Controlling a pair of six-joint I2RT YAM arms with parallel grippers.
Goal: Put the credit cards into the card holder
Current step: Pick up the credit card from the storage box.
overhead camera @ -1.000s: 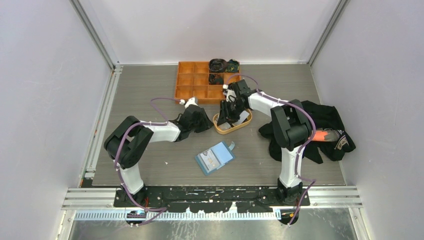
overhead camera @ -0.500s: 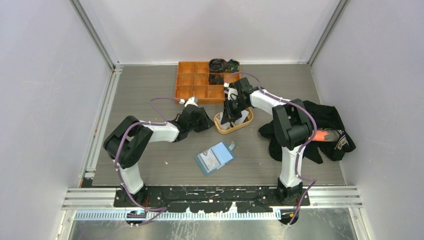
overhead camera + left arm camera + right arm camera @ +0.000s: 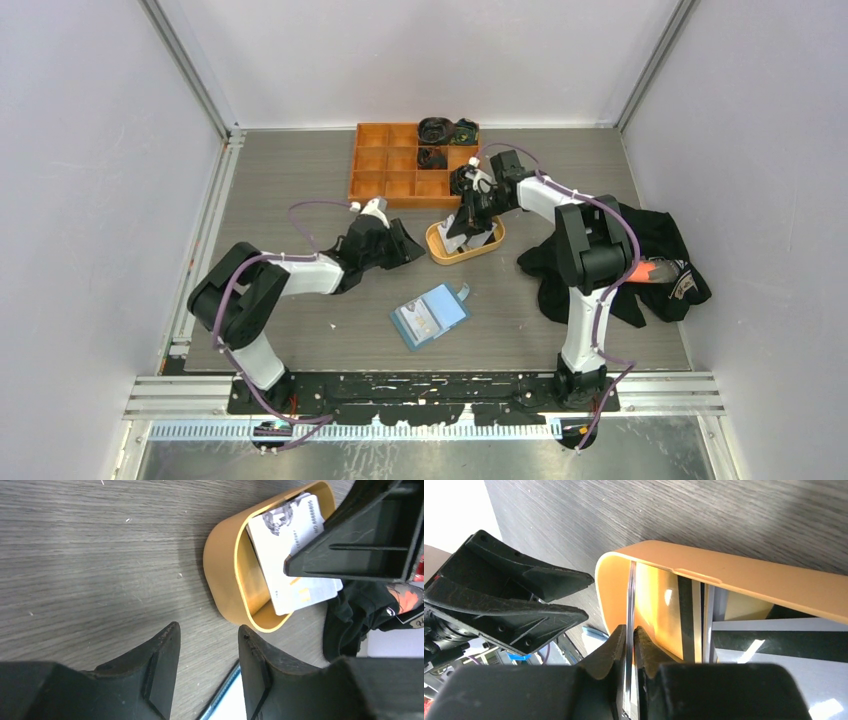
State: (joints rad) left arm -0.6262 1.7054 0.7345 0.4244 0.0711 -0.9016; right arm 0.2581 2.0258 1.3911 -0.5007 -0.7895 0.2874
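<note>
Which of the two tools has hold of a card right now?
The right tool, shut on a white card tilted up in the tan dish; the left tool is open and empty beside it.

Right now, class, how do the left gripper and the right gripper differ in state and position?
The left gripper stands open and empty; the right gripper is shut on a white credit card. The left gripper is beside the tan oval dish; the right gripper is over it. Both are black two-finger grippers.
</note>
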